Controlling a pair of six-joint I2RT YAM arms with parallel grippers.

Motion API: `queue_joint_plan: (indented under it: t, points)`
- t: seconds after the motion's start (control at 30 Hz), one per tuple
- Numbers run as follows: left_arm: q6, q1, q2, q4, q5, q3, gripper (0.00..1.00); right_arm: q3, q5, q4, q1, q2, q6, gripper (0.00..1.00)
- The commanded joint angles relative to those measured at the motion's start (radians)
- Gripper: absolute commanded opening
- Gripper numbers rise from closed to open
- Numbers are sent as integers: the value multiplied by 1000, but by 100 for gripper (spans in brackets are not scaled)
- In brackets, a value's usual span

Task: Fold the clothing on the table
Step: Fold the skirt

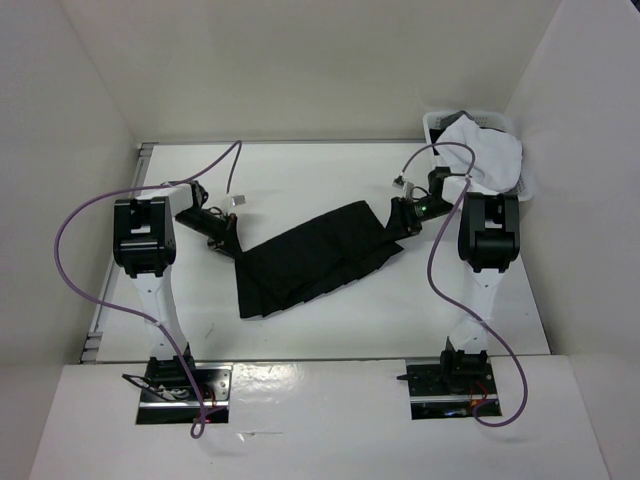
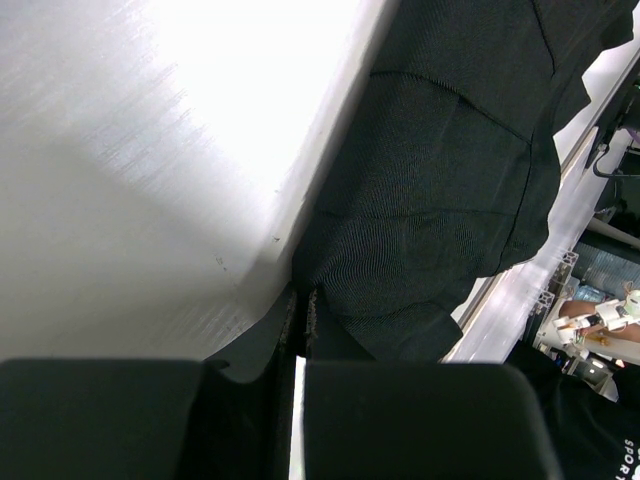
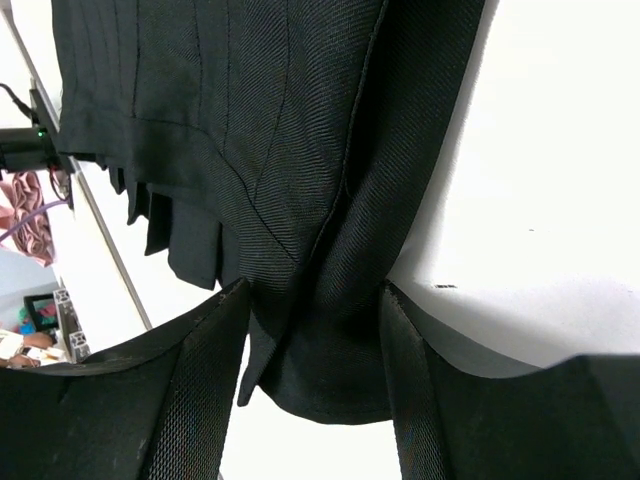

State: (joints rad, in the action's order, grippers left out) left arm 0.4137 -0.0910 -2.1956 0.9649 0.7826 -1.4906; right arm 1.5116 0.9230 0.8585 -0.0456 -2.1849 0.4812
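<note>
**Skirt gripped at the left end, fold only partly made**

The white desk (image 1: 300,170) is crossed at its middle by the black pleated skirt (image 1: 310,262), which is stretched diagonally from near left to far right. Overlapping layers are seen along its near edge, so a first fold is judged to be in place. The shape is loose and flaring, and no compact bundle is formed. The left claw (image 1: 231,242) is pinched shut on the skirt's left corner. The right claw (image 1: 399,222) is closing on a bunched edge at the right end. Further folding and release are judged outstanding.
</note>
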Motion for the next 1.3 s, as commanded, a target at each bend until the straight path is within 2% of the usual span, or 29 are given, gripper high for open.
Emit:
queue_joint_plan:
  t: [0.0, 0.2, 0.33, 0.37, 0.4, 0.47, 0.5, 0.63, 0.8, 1.03, 1.27]
  points:
    - [40, 7, -13, -66, -97, -3, 0, 7, -73, 14, 22, -42, 39, 59]
    - [40, 7, -13, -66, -97, -3, 0, 7, -64, 14, 32, -52, 39, 54]
    - [40, 7, -13, -66, -97, -3, 0, 7, -64, 14, 41, -52, 39, 43]
    - [40, 7, -13, -66, -97, -3, 0, 7, -64, 14, 50, -52, 39, 40]
    - [40, 7, -13, -66, -97, -3, 0, 7, -64, 14, 50, -52, 39, 32]
    - [40, 7, -13, -66, -97, -3, 0, 7, -73, 5, 50, -52, 30, 25]
    - [40, 7, -13, -66, -97, -3, 0, 7, -73, 5, 50, -52, 30, 17]
    - [40, 7, -13, -66, -97, -3, 0, 28, -127, -6, 50, -30, -3, 0]
    - [30, 7, -13, -66, -97, -23, 0, 71, -223, -15, 84, 45, -70, 0]
    - [-10, 16, -13, -84, -97, -42, 0, 197, -375, 5, 239, 134, -125, 0]
    - [-19, 16, -13, -84, -97, -42, 0, 349, -385, 108, 338, 182, -147, 0]
